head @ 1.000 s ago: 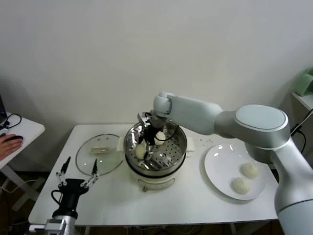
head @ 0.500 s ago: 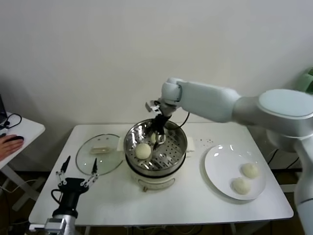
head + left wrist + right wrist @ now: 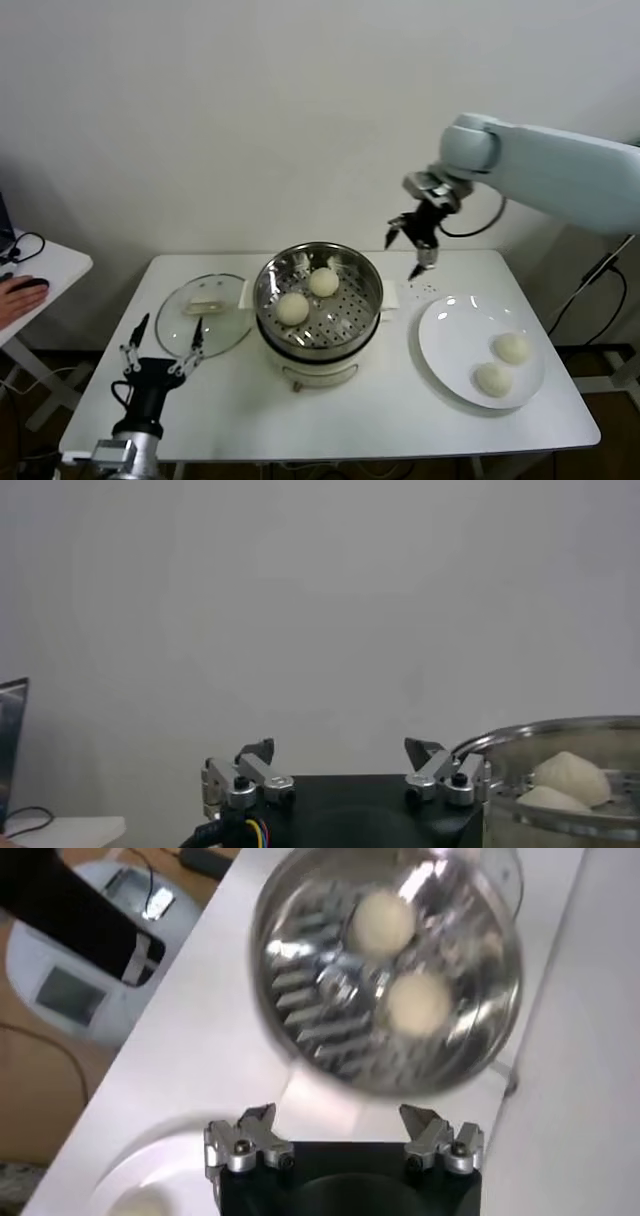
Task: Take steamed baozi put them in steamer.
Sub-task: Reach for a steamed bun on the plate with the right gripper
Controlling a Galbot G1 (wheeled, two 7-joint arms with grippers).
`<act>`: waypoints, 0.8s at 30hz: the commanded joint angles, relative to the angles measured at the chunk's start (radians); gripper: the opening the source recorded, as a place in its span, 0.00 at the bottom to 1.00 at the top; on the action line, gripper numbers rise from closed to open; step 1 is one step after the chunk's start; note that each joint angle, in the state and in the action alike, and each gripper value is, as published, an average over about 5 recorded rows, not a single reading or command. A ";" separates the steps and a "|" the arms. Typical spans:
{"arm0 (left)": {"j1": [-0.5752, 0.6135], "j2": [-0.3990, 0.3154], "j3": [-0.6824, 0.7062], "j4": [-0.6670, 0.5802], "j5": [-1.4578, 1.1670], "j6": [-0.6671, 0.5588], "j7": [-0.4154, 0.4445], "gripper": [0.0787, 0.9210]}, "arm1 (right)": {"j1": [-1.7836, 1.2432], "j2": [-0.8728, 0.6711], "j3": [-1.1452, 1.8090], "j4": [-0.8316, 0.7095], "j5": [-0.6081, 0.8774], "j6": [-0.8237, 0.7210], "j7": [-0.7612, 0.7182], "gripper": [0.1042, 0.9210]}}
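The shiny steel steamer (image 3: 370,305) stands mid-table with two cream-white baozi (image 3: 293,308) (image 3: 323,282) on its perforated tray. Two more baozi (image 3: 511,347) (image 3: 491,378) lie on the white plate (image 3: 445,340) at the right. My right gripper (image 3: 405,254) is open and empty, raised above the table between the steamer and the plate. Its wrist view looks down on the steamer (image 3: 300,998) with both baozi (image 3: 380,922) (image 3: 417,1005). My left gripper (image 3: 160,345) is open and empty, parked above the table's front left; its wrist view shows the steamer's rim (image 3: 560,726).
A flat glass lid (image 3: 178,325) lies on the table left of the steamer. A small side table (image 3: 45,270) with a person's hand (image 3: 15,297) is at the far left. A white wall is behind.
My right gripper left a baozi in the steamer, then rose and swung right, from inside the pot to above the gap between steamer and plate. The left arm barely moved.
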 commanded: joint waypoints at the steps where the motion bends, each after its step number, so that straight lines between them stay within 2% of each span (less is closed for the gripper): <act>1: 0.009 0.080 0.024 0.028 -0.073 -0.099 0.107 0.88 | -0.603 -0.448 0.485 0.121 -0.405 0.082 -0.029 0.88; 6: 0.055 0.077 0.035 0.030 -0.083 -0.131 0.109 0.88 | -0.832 -0.452 0.669 0.107 -0.530 0.104 -0.021 0.88; 24: 0.078 0.038 0.026 0.023 -0.038 -0.122 0.083 0.88 | -0.866 -0.262 0.604 -0.036 -0.631 0.114 0.048 0.88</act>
